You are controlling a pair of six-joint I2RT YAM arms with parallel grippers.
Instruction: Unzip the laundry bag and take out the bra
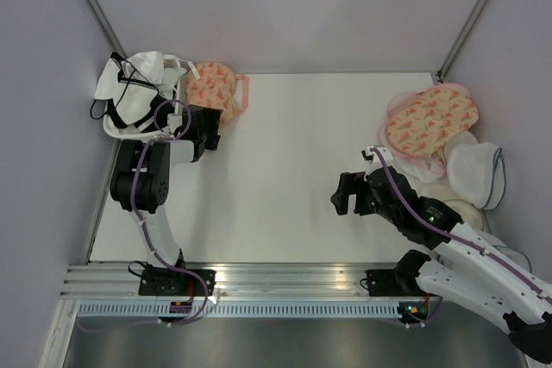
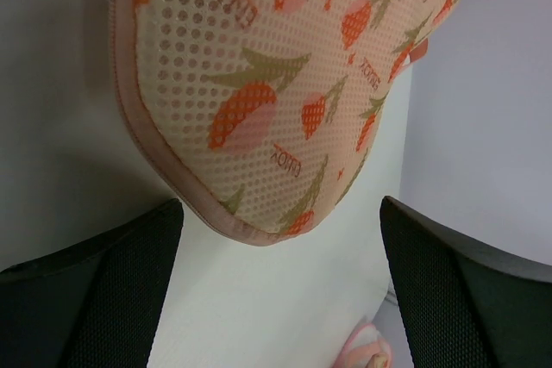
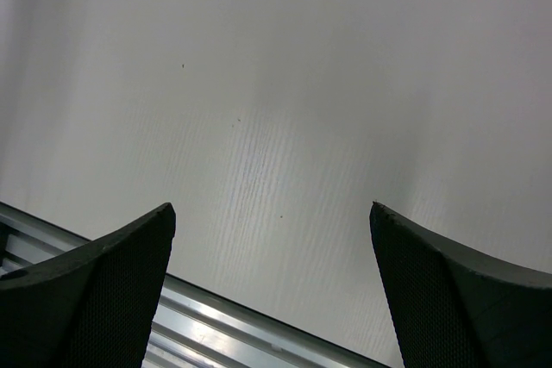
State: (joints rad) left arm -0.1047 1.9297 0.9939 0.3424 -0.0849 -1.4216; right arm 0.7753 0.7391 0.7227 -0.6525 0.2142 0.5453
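- Laundry bag [image 2: 259, 84]: upper left of the top view; peach mesh, orange-red tulip print, pink edge trim.
- Left gripper [image 1: 210, 122]: fingers spread, just beside the bag.
- Right gripper [image 1: 345, 194]: fingers spread, right of centre.

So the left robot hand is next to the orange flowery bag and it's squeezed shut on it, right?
Not quite. The left gripper is next to the laundry bag, but it is open, not shut on it. In the left wrist view its fingers stand wide apart and neither touches the bag.
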